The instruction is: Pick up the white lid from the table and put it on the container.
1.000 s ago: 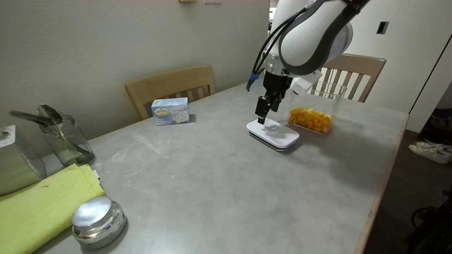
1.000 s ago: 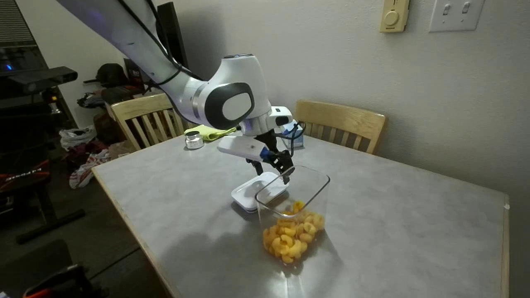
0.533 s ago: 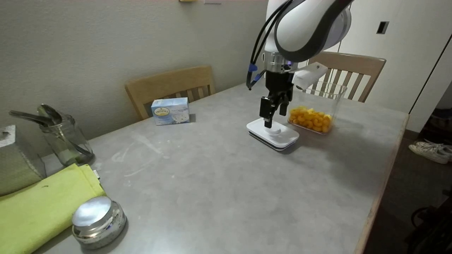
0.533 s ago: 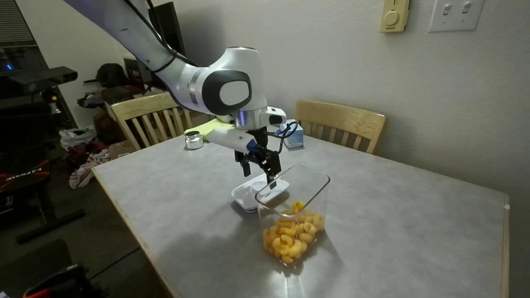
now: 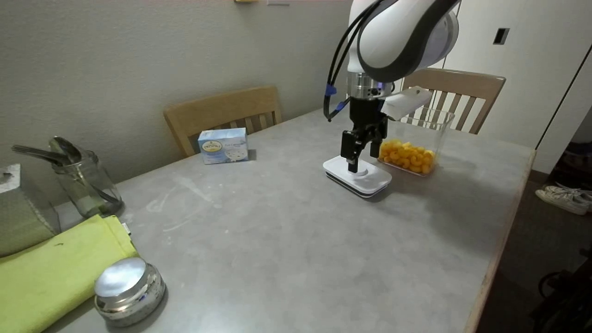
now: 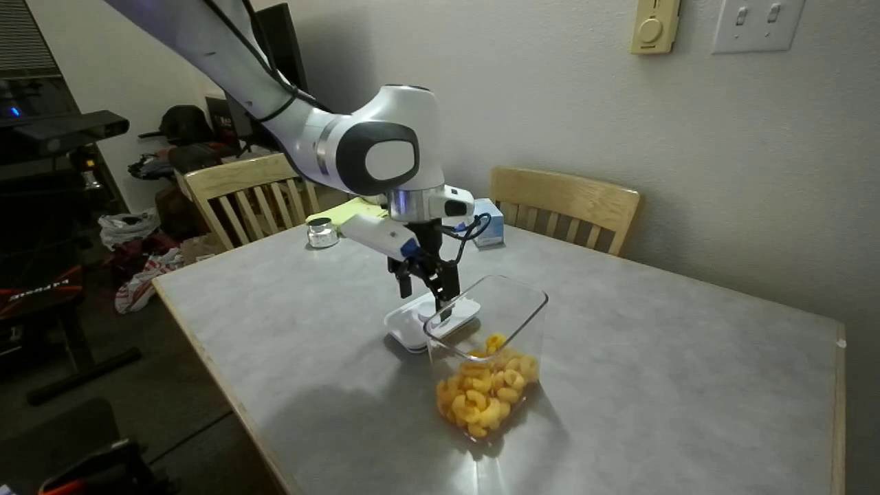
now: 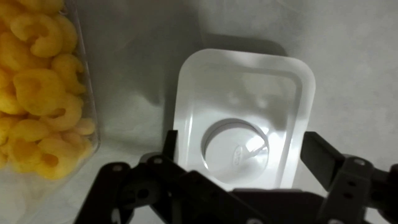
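The white lid [image 5: 372, 181] lies flat on the grey table [image 5: 277, 259], with a round raised knob in its middle. It also shows in an exterior view [image 6: 407, 331] and in the wrist view [image 7: 242, 84]. My gripper [image 5: 364, 162] is upright, open and empty, low over the lid; in the wrist view [image 7: 241, 138] its fingers stand apart on either side of the knob. I cannot tell if a fingertip touches the lid. The clear container [image 6: 488, 385] with yellow-orange contents stands upright and uncovered beside the lid; it also shows in the wrist view [image 7: 46, 93].
A blue-white tea box [image 5: 224, 147] stands near the wall. A shiny metal jar [image 5: 129, 291], a yellow cloth [image 5: 64, 273] and a glass jar with cutlery [image 5: 90, 185] are at the table's far end. Wooden chairs [image 6: 564, 206] stand around the table.
My gripper has straightened from a tilt and moved from near the lid's edge to over its knob. It stays open. The lid and container have not moved.
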Motion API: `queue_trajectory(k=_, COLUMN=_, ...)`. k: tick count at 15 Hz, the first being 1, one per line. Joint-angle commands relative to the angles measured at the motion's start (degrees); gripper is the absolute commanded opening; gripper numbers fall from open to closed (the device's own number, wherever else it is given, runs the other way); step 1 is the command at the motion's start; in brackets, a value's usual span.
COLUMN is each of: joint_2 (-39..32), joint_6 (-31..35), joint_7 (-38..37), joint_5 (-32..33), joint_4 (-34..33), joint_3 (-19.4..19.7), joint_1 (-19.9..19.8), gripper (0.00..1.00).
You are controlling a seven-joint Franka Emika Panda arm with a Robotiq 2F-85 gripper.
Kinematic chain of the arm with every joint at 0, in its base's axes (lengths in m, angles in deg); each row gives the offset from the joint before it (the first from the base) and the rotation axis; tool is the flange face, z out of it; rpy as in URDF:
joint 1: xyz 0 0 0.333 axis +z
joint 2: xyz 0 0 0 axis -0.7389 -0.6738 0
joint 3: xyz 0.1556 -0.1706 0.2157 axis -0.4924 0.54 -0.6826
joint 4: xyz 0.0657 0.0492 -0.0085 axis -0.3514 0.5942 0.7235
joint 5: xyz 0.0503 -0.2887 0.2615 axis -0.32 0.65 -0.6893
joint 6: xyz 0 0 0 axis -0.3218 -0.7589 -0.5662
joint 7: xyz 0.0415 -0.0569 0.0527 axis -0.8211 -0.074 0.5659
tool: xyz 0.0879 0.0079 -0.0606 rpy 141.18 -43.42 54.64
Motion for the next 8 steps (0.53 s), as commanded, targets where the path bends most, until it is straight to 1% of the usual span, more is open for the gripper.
queue_trajectory(k=1, joint_2=-2.2, joint_6=-0.1, joint_7=0.7, joint_5=-1.8, joint_4=-1.6, joint_3=-1.0, joint_1=-1.2, gripper=1.0)
queue_trajectory(k=8, joint_2=-4.4, joint_6=0.3, joint_7=0.9, joint_5=-2.1, joint_4=-3.7, joint_3=-1.1, joint_1=-1.1, gripper=0.99)
